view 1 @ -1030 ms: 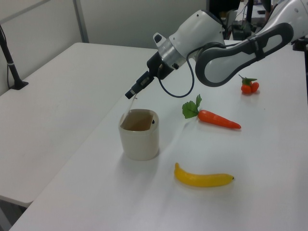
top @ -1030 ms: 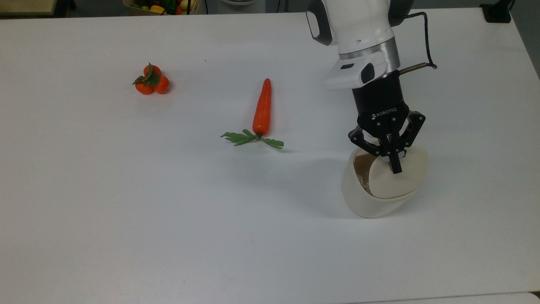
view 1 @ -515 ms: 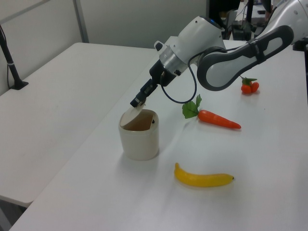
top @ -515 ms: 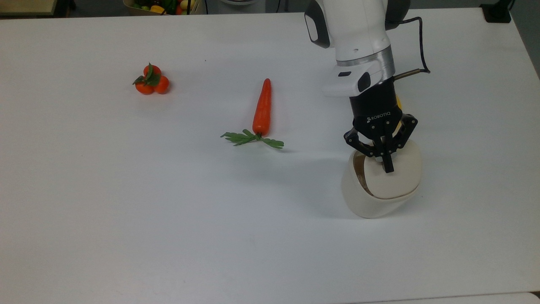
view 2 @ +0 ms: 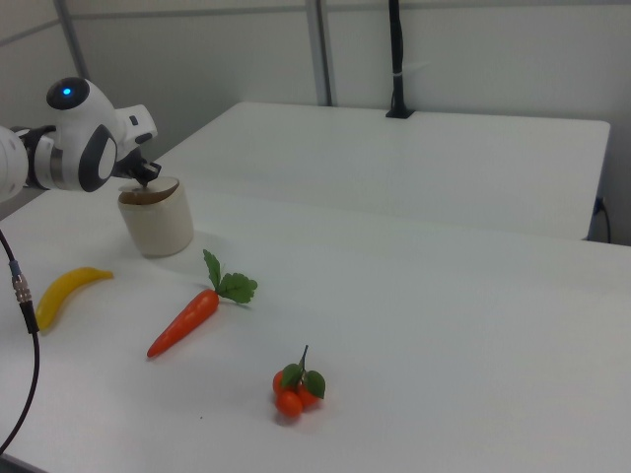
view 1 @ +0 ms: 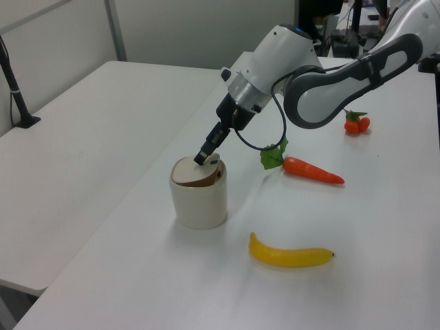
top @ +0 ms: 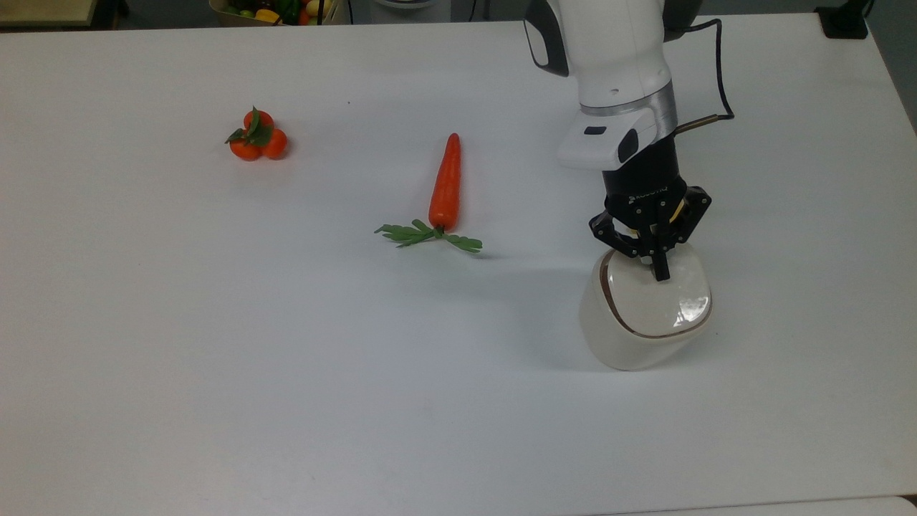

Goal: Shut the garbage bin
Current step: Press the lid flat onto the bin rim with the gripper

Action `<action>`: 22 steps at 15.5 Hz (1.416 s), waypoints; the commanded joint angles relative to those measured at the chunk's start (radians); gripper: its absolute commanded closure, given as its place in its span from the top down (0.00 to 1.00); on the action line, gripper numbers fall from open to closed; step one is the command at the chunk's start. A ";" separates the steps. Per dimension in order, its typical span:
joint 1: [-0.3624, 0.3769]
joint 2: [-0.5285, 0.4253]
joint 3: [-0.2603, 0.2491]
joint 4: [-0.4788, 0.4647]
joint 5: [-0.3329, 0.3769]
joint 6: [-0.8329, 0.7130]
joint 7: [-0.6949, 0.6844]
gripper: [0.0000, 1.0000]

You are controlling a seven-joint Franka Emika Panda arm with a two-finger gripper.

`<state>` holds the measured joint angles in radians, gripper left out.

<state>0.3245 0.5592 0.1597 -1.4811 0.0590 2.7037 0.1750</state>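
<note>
The white table fills most of the top view. The white robot arm enters from the upper right of the left view and reaches down toward the middle of the frame. The garbage bin stands in the lower right part of the top view, and at the left edge of the right view.

A second ago its lid was lifted and the inside was open to see; half a second ago it was about half way down. Now the lid lies almost flat on the rim, with only a thin dark line around it, and in the left view one edge looks a little raised. I judge the task as nearly done, needing only a last press.

The gripper rests on the lid's upper edge, its fingers pressed together with nothing between them.

A banana, a carrot and small tomatoes lie well apart from the bin.
</note>
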 commanded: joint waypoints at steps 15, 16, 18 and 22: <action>-0.027 -0.042 0.046 -0.102 -0.021 -0.079 0.015 0.00; -0.027 -0.041 0.046 -0.102 -0.021 -0.079 0.015 0.00; -0.027 -0.041 0.046 -0.102 -0.021 -0.079 0.015 0.00; -0.041 -0.082 0.047 -0.099 -0.018 -0.081 0.024 0.00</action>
<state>0.3144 0.5344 0.1848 -1.5244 0.0590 2.6459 0.1750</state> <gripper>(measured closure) 0.991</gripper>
